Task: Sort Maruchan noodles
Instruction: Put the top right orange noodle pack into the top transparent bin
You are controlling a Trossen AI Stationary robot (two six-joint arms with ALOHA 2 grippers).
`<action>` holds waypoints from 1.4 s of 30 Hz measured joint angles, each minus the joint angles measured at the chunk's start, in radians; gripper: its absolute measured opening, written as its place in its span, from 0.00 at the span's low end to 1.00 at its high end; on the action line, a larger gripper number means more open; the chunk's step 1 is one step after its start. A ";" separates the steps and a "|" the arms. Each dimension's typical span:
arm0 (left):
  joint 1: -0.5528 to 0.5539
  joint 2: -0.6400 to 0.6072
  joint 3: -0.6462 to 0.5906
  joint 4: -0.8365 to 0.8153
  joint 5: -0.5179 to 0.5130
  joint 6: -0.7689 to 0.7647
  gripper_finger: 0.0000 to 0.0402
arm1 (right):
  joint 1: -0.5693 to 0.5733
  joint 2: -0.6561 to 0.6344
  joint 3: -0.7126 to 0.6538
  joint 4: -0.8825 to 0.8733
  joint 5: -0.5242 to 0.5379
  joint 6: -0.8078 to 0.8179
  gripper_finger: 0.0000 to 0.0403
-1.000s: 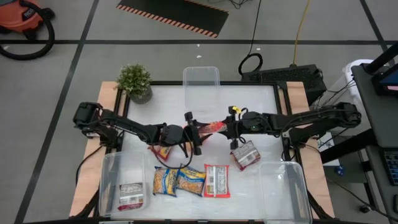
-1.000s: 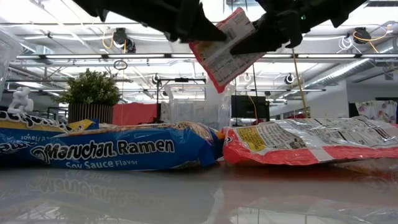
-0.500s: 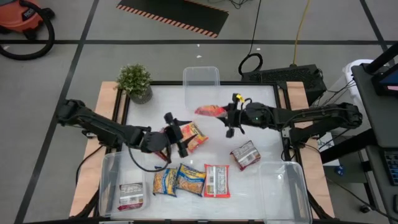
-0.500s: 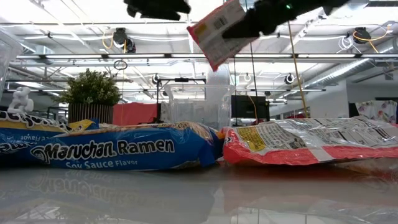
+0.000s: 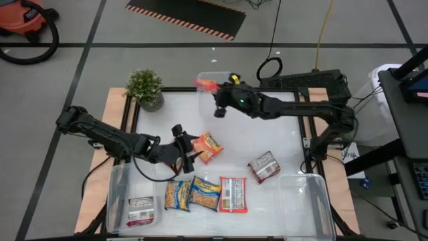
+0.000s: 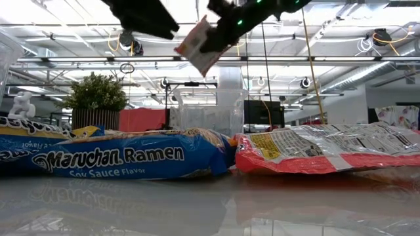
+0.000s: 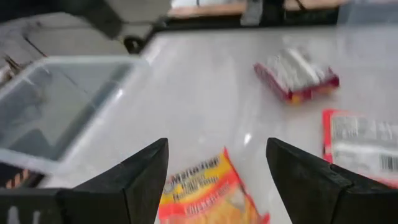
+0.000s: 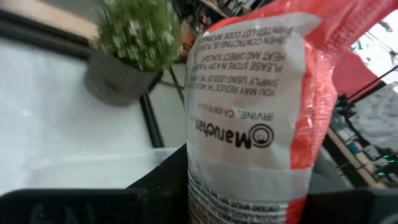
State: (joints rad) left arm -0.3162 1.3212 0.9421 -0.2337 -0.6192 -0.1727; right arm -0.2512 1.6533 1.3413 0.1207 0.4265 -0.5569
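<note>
While the right claw (image 5: 215, 94) pinches a red-orange Maruchan packet (image 5: 204, 85) above the clear bin (image 5: 227, 79), the left claw (image 5: 188, 142) stands spread, an orange-yellow packet (image 5: 208, 146) lying just ahead on the bench (image 5: 267, 134).

My right gripper's fingers (image 8: 93, 208) show on either side of the red packet (image 8: 261, 118), itself cut off by the frame.
</note>
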 joint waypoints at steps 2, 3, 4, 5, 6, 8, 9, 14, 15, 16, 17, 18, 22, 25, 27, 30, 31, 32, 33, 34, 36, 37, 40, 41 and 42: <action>-0.003 0.001 0.000 -0.040 0.005 -0.028 0.69 | -0.024 0.055 0.029 -0.007 0.030 -0.043 0.31; -0.004 0.001 0.000 -0.055 0.006 -0.039 0.69 | -0.036 0.085 0.043 -0.005 0.050 -0.063 0.31; -0.005 0.001 0.000 -0.069 0.007 -0.047 0.69 | -0.047 0.109 0.051 -0.006 0.069 -0.085 0.31; -0.007 0.001 0.000 -0.081 0.007 -0.051 0.69 | -0.055 0.131 0.056 -0.013 0.082 -0.108 0.31; -0.008 0.001 0.000 -0.092 0.008 -0.055 0.69 | -0.062 0.151 0.059 -0.013 0.100 -0.129 0.31; -0.009 0.001 0.000 -0.105 0.010 -0.059 0.69 | -0.071 0.178 0.060 -0.020 0.132 -0.174 0.31; -0.009 0.001 0.000 -0.108 0.009 -0.064 0.69 | -0.071 0.189 0.060 -0.029 0.155 -0.191 0.31; -0.008 0.001 0.000 -0.109 0.009 -0.073 0.69 | -0.071 0.224 0.060 -0.068 0.199 -0.246 0.31; -0.008 0.001 0.000 -0.108 0.009 -0.072 0.69 | -0.071 0.224 0.060 -0.069 0.199 -0.249 0.31; -0.007 0.001 0.000 -0.109 0.009 -0.072 0.69 | -0.071 0.223 0.060 -0.074 0.200 -0.248 0.31; -0.005 0.001 0.000 -0.108 0.009 -0.072 0.69 | -0.071 0.222 0.060 -0.082 0.201 -0.245 0.32; -0.002 0.001 0.000 -0.107 0.009 -0.072 0.69 | -0.071 0.222 0.060 -0.089 0.201 -0.243 0.32; 0.010 0.001 0.000 -0.106 0.009 -0.074 0.69 | -0.071 0.223 0.060 -0.109 0.201 -0.244 0.37; 0.015 0.001 0.000 -0.106 0.009 -0.077 0.69 | -0.071 0.223 0.060 -0.111 0.201 -0.243 0.42; 0.015 0.001 0.000 -0.106 0.009 -0.077 0.69 | -0.071 0.223 0.060 -0.117 0.201 -0.241 0.45; 0.015 0.001 0.000 -0.106 0.009 -0.085 0.69 | -0.071 0.219 0.060 -0.156 0.201 -0.262 0.47; 0.015 0.001 0.000 -0.106 0.009 -0.087 0.69 | -0.071 0.219 0.060 -0.168 0.201 -0.264 0.48; 0.015 0.001 0.000 -0.106 0.009 -0.090 0.69 | -0.069 0.219 0.060 -0.176 0.201 -0.263 0.48; 0.015 0.001 0.000 -0.106 0.009 -0.090 0.69 | -0.068 0.219 0.060 -0.186 0.201 -0.258 0.48; 0.015 0.001 0.000 -0.106 0.009 -0.090 0.69 | -0.068 0.219 0.060 -0.194 0.201 -0.256 0.48; 0.015 0.001 0.000 -0.106 0.009 -0.091 0.69 | -0.068 0.219 0.060 -0.213 0.201 -0.256 0.48; 0.015 0.001 0.000 -0.106 0.009 -0.091 0.69 | -0.068 0.219 0.060 -0.220 0.201 -0.251 0.48; 0.015 0.001 0.000 -0.106 0.009 -0.093 0.69 | -0.068 0.219 0.060 -0.235 0.200 -0.230 0.48; 0.015 0.001 0.000 -0.106 0.009 -0.093 0.69 | -0.066 0.219 0.060 -0.233 0.200 -0.225 0.48; 0.015 0.001 0.000 -0.106 0.009 -0.093 0.69 | -0.065 0.219 0.060 -0.230 0.200 -0.223 0.48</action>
State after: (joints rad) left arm -0.3016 1.3220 0.9421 -0.3395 -0.6102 -0.2659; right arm -0.3160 1.8725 1.4014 -0.1093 0.6266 -0.7804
